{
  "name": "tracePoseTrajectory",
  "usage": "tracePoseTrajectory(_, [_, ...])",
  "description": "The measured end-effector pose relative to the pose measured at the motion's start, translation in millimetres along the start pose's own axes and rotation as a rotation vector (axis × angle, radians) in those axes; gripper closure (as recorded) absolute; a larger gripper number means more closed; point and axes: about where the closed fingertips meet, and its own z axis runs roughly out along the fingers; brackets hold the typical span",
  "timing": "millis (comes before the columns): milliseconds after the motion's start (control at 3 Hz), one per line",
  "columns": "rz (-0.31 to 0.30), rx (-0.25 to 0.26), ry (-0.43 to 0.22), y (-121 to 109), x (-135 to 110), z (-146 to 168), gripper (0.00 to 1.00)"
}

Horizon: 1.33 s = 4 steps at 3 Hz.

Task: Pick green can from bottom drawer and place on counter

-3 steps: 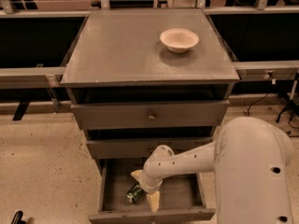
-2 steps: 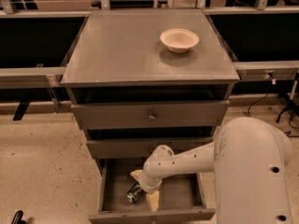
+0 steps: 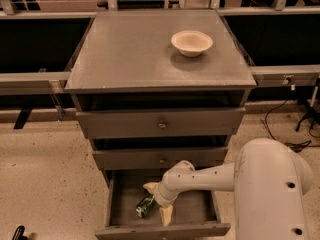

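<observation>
Reaching down from the right, the robot's thick white arm [image 3: 210, 176] bends into the pulled-out bottom drawer [image 3: 118, 204], the lowest and deepest of three grey-brown wooden drawers. At its end, the two-finger gripper [image 3: 156, 203] hangs low inside the drawer, near the middle. Its cream-coloured fingers [image 3: 166, 215] are spread wide apart, one pointing up and to the left, the other pointing down toward the drawer's front edge, and they hold nothing.

The small shiny green drink can [image 3: 145, 206] lies on its side on the drawer floor, tilted at an angle, just left of the gripper and close to the gap between the two fingers. From where I stand I cannot tell whether either finger touches it.

Above, the two shallower drawers, the middle drawer [image 3: 130, 159] and the top drawer [image 3: 125, 124], are closed, each with a small round knob at the centre of its front. The broad flat grey-brown counter [image 3: 135, 49] on top of the cabinet carries a round cream bowl [image 3: 192, 42] toward its back right corner. The cabinet stands on a pale speckled floor [image 3: 45, 174], and a dark cable [image 3: 280, 129] trails across it on the right.
</observation>
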Motion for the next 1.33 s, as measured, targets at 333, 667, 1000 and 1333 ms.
tracePoseTrajectory(333, [0.004, 0.007, -0.007, -2.8, 6.0, 25.4, 0.00])
tracePoseTrajectory(667, [0.045, -0.031, 0.005, -9.3, 13.6, 56.1, 0.00])
tracePoseTrajectory(1000, [0.056, -0.035, 0.012, -18.3, 20.4, 68.0, 0.00])
tracePoseTrajectory(1333, [0.066, -0.020, -0.001, -23.0, 26.6, 76.3, 0.00])
